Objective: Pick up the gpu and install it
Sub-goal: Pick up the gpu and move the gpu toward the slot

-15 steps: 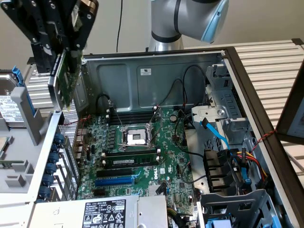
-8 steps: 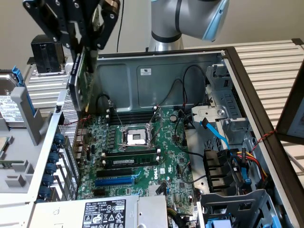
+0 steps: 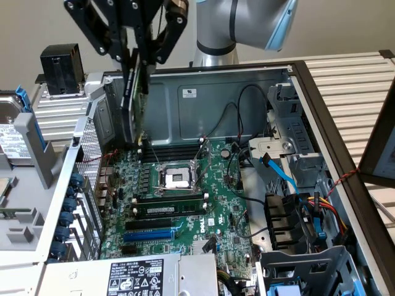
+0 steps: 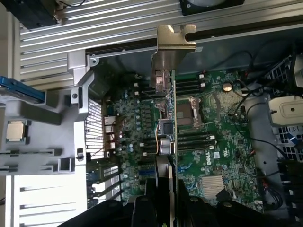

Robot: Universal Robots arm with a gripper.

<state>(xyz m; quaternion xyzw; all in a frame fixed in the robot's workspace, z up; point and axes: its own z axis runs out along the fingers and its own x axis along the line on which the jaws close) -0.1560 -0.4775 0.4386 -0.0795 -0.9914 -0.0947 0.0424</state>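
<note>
Exterior view: gripping the gpu (image 3: 132,92) edge-down in the claw (image 3: 138,57), above the motherboard's (image 3: 185,206) far edge, likely for slot alignment.

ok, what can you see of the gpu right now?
The gpu hangs upright and edge-on in the gripper, clamped at its upper edge, over the open case, apparently clear of the motherboard. Exterior view: a dark flat slab. Wrist view: thin green board edge, small components, bent metal end bracket at the far end. Only the gripper seems to touch it.
</note>
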